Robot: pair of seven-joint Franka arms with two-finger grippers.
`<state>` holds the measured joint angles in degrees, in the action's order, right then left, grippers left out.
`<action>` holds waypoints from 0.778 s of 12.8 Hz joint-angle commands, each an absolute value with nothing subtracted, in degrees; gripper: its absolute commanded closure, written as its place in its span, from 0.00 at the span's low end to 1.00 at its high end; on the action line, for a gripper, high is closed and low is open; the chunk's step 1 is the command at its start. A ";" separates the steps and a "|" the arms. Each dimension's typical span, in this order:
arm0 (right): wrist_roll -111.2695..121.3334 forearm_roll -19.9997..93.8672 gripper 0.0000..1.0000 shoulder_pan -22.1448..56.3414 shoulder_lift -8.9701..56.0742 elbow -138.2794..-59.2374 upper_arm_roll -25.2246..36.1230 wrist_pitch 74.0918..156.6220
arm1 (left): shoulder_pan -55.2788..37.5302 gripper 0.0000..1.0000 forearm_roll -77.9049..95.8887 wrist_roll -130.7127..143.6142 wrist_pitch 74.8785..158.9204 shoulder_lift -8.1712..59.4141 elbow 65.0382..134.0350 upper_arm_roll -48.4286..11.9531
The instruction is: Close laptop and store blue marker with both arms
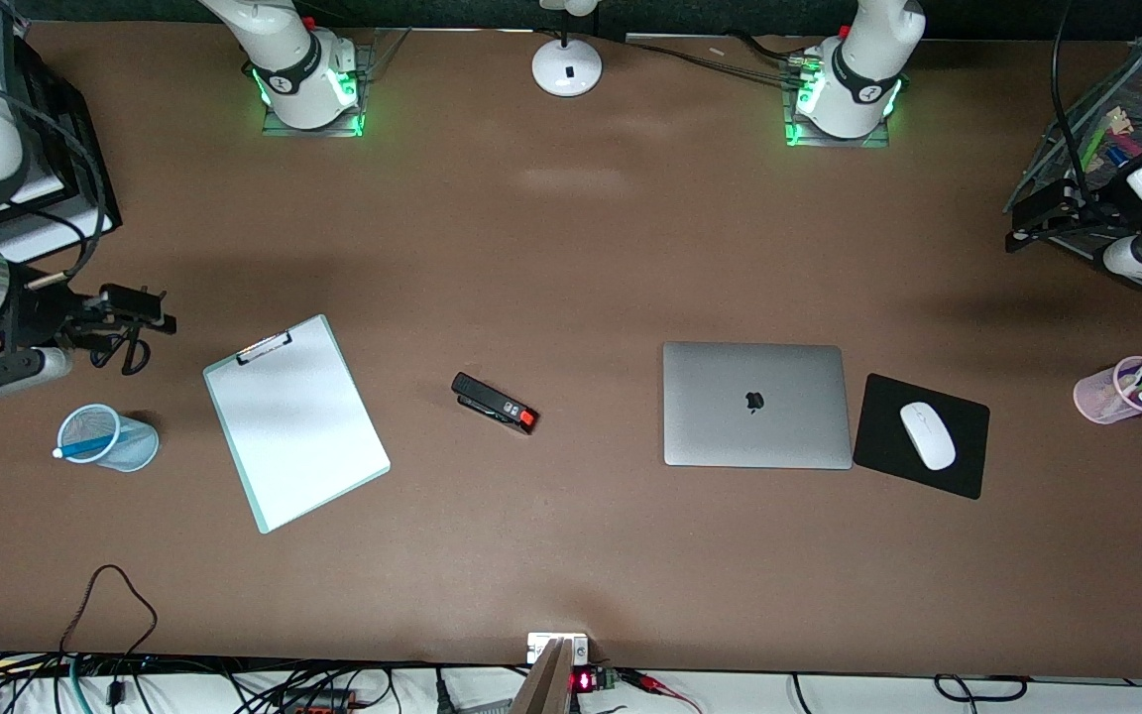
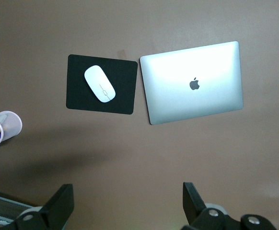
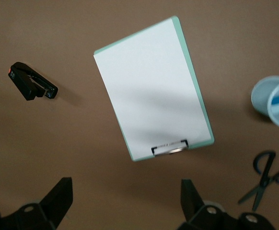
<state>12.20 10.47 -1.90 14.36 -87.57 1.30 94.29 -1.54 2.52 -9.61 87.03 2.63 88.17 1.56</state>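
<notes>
Laptop (image 1: 755, 405) is seen shut flat on the bench (image 1: 571, 555), at 9 o'clock of the mouse pad (image 1: 873, 436). The marker (image 1: 85, 448) is lodged in the blue cup (image 1: 140, 446), at 9 o'clock of the clipboard (image 1: 295, 421). Both tasks are judged done. The left gripper (image 2: 126, 189) and right gripper (image 3: 125, 184) are held high over bare bench, fingers apart; any retreat is best made upward, clear of the cup. Most of the marker is plainly visible.
</notes>
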 commanded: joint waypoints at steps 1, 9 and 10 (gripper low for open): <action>7.39 4.51 0.00 -0.09 10.12 -88.07 1.93 90.11 | -1.32 0.00 3.34 -9.76 85.78 3.52 86.22 1.49; 2.39 -0.09 0.00 7.28 5.28 -85.87 9.75 85.08 | -1.32 0.00 3.34 -9.67 85.69 3.52 86.22 1.49; 2.11 -0.17 0.00 7.21 4.06 -86.39 9.58 85.51 | -1.32 0.00 3.34 -9.67 85.69 3.52 86.22 1.49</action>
<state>4.60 0.97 4.75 5.28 -86.86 7.71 86.61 -1.54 2.52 -9.61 87.03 2.66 88.15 1.56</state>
